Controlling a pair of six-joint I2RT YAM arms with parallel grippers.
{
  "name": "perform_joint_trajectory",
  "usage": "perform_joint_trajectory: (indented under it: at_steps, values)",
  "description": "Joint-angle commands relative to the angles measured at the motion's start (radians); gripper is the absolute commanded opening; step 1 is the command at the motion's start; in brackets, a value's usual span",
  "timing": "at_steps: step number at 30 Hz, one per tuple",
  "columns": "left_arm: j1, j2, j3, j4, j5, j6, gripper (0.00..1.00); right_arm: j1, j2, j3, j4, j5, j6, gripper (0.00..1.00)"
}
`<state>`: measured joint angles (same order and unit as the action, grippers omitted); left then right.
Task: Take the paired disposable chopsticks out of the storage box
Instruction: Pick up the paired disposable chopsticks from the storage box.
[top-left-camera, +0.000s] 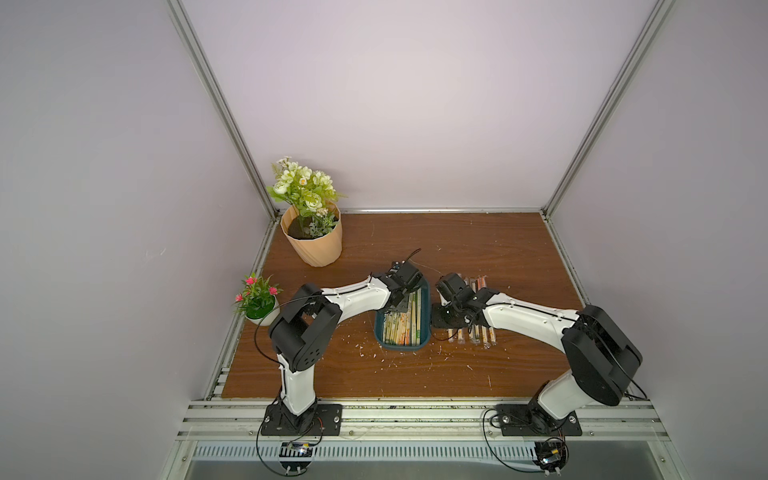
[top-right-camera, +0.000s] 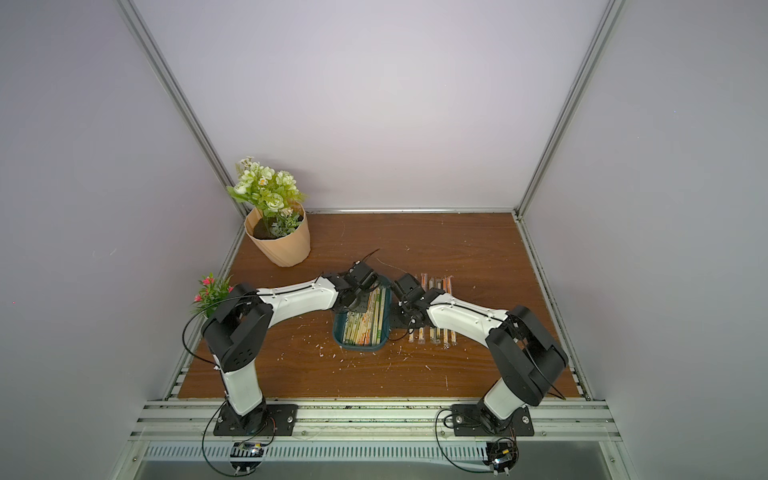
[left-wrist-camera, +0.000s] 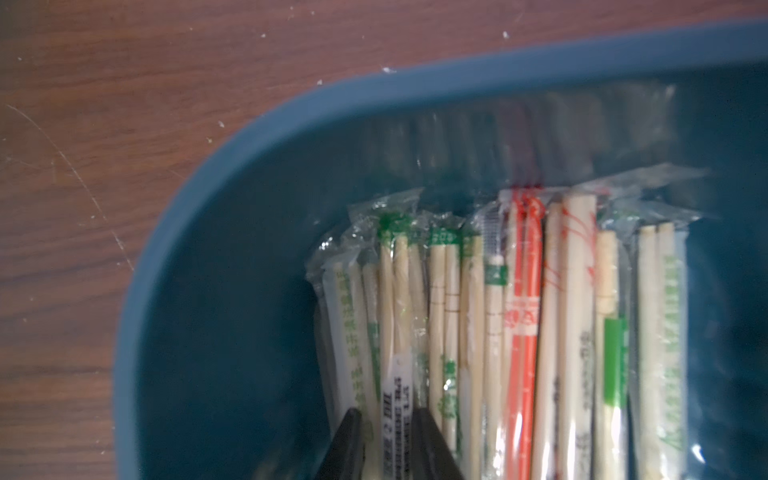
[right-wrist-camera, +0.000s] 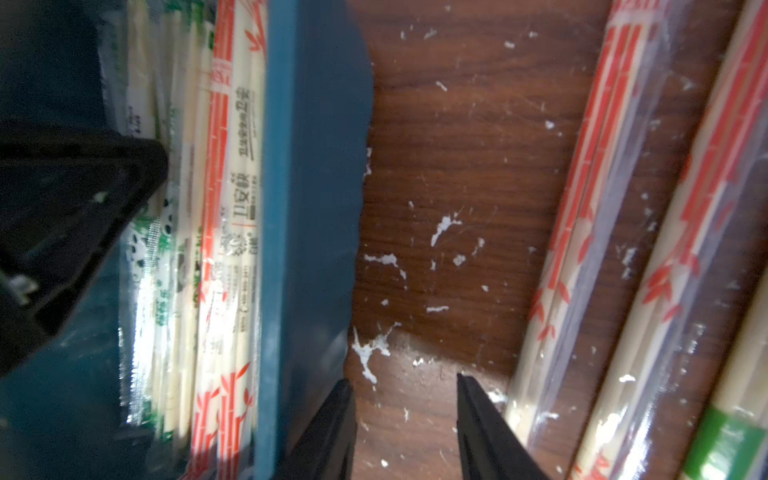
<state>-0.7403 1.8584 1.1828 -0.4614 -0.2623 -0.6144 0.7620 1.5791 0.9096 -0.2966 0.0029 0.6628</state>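
At the middle of the desk (top-left-camera: 415, 374), the box (top-left-camera: 401, 347) is sitting with its long sides running from far edge to near edge, and the chopsticks (left-wrist-camera: 523, 291) are lying packed along its length. The left hand (left-wrist-camera: 386, 412) is sitting low inside the box. Its fingers (left-wrist-camera: 353, 436) are narrowed astride a black-and-white printed pair (left-wrist-camera: 397, 386) at one side of the pile, beside bare box floor. Whether they are actually pinching it I cannot tell. The right hand (right-wrist-camera: 403, 378) is hanging spread and empty over bare desk, between the box wall and the row of pairs (right-wrist-camera: 577, 216) lying outside.

For a clean pick, the left hand is probably needing a firm squeeze on that one sleeve alone, since a neighbour seems to be lying partly between the fingers. After that, a slow, straight lift with the pair level should be keeping both ends off the rim.

Room is looking tight toward the right edge, where the right hand and the row are crowding the box. The sides toward the left and near edges are offering open desk, with the pot (top-left-camera: 316, 245) standing well off by the far left corner.
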Motion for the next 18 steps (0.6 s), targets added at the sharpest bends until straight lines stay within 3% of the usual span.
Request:
perform_joint_trajectory:
  at_steps: [1,6,18]
  values:
    - [-0.01,0.01,-0.008,-0.008,0.015,0.012,0.14,0.001,-0.021,0.038,-0.018,0.023,-0.002,0.45]
    - [-0.01,0.003,-0.003,-0.007,0.022,0.015,0.0,0.001,-0.019,0.04,-0.021,0.026,-0.002,0.45]
    - [-0.01,-0.056,0.024,-0.034,-0.009,0.012,0.0,0.0,-0.018,0.046,-0.026,0.028,-0.005,0.45]
